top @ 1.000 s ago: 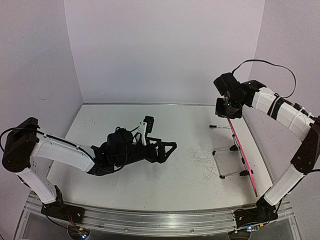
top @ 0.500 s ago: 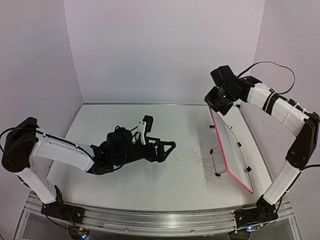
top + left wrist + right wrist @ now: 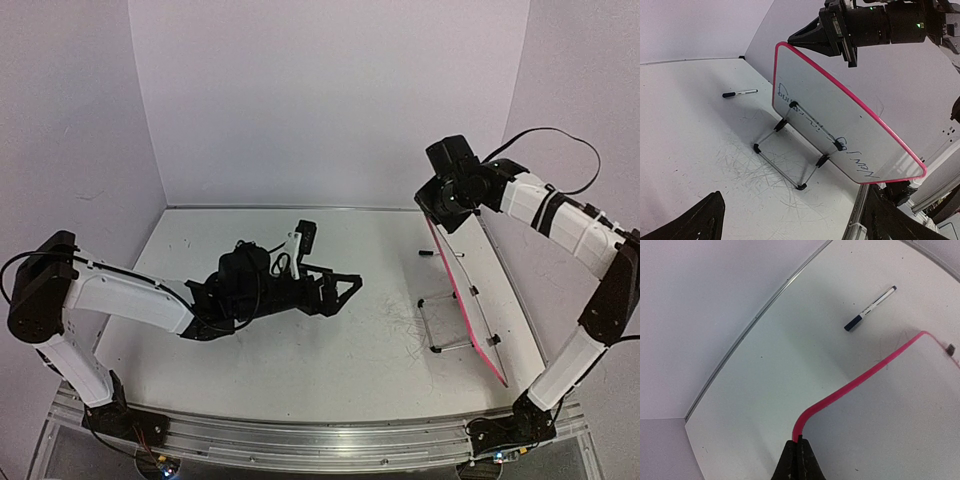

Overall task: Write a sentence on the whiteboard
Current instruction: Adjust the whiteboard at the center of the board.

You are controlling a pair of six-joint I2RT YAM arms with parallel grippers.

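Note:
The whiteboard (image 3: 470, 305), glossy white with a pink-red frame, leans tilted at the right of the table over its wire stand (image 3: 445, 325). My right gripper (image 3: 434, 217) is shut on the board's top corner, its fingertips pinching the pink rim (image 3: 801, 440). In the left wrist view the whiteboard (image 3: 850, 120) faces the camera. The sentence (image 3: 867, 172) shows there as dark blue script in two lines, upside down. The stand's black-tipped arms (image 3: 840, 146) cross the board's face. My left gripper (image 3: 345, 293) lies low at mid table, open and empty, pointing at the board.
A marker (image 3: 440, 254) with a dark cap lies on the table behind the board, also visible as a marker (image 3: 740, 93) from the left wrist and a marker (image 3: 870, 309) from the right. Grey scribbles (image 3: 750, 170) cover the tabletop near the stand. Walls close in on three sides.
The right gripper has shut on the board's top corner and swung the board from edge-on to tilted, facing left. The left arm has shifted slightly to the right.

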